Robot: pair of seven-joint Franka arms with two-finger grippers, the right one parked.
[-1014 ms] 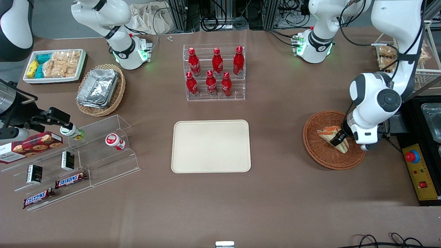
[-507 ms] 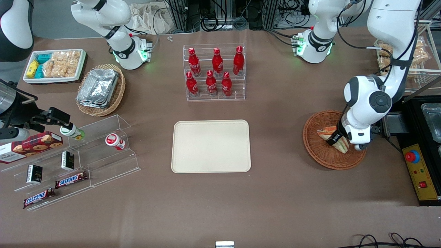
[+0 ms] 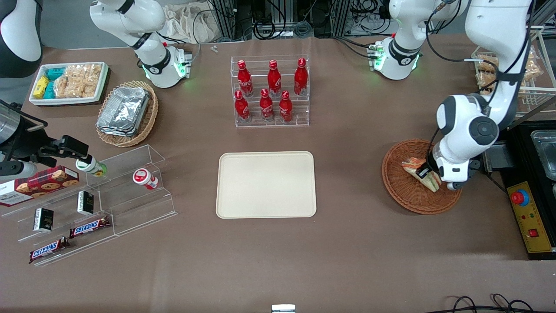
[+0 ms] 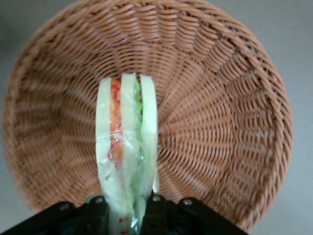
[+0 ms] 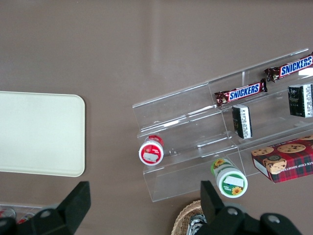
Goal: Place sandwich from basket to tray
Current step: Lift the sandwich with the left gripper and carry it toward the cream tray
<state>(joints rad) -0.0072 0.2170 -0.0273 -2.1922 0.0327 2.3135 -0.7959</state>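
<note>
The sandwich [image 3: 422, 174], a plastic-wrapped white-bread wedge with orange and green filling, is in the reddish-brown wicker basket [image 3: 406, 191] toward the working arm's end of the table. My left gripper [image 3: 425, 176] is shut on the sandwich's wide end, over the basket. In the left wrist view the sandwich [image 4: 126, 142] stands on edge between the two black fingers [image 4: 157, 213], with the basket [image 4: 220, 112] weave below it. The cream-beige tray [image 3: 266, 184] lies bare at the table's middle and also shows in the right wrist view [image 5: 39, 133].
A clear rack of red soda bottles [image 3: 270, 91] stands farther from the front camera than the tray. A control box with a red button [image 3: 520, 198] sits beside the basket. A clear snack shelf [image 3: 93, 204], a tan basket of foil trays [image 3: 126, 111] and a white snack tray [image 3: 67, 82] lie toward the parked arm's end.
The gripper, first lower around the sandwich, has closed on it and risen slightly; the sandwich has tipped up a little in the basket.
</note>
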